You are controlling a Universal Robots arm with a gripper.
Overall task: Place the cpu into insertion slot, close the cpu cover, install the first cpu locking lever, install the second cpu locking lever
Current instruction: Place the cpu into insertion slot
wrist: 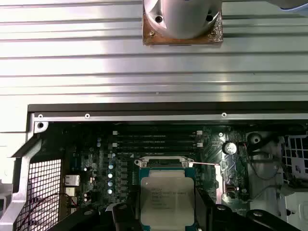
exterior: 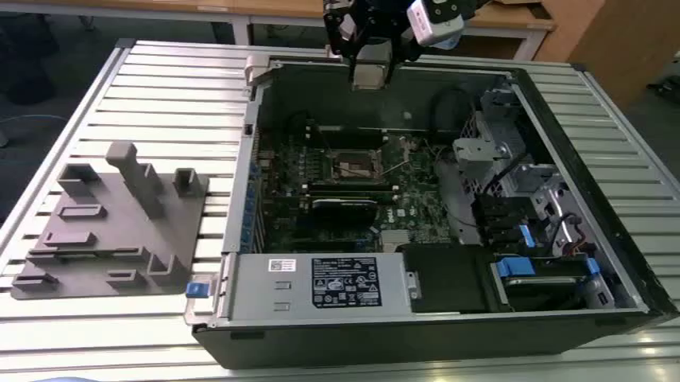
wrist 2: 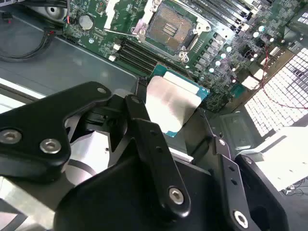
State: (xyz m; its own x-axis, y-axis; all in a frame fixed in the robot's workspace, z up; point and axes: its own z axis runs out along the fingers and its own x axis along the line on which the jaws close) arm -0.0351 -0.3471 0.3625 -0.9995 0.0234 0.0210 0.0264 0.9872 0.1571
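My gripper [exterior: 371, 76] hangs above the far wall of the open computer case [exterior: 242, 199], shut on the cpu [exterior: 370, 76], a flat silver-grey square. In both wrist views the cpu [wrist 2: 173, 103] [wrist: 166, 195] sits between the black fingers [wrist 2: 139, 115] [wrist: 211, 214]. Well below it, the insertion slot [exterior: 356, 165] [wrist 2: 168, 29] lies open on the green board, dark-centred with a silvery rim. In the first wrist view the slot's rim [wrist: 163, 161] shows just past the cpu. A thin locking lever [wrist 2: 120, 32] [wrist: 204, 164] sticks out beside the slot. I cannot tell the cpu cover from the rim.
Black memory slots [wrist: 156, 139] run beside the socket. Drive cages and cables [exterior: 521, 199] fill the case at the exterior view's right, and a power supply [exterior: 318, 282] sits at the near edge. A grey fixture block [exterior: 117, 223] stands on the slatted table [exterior: 159, 95] at the left.
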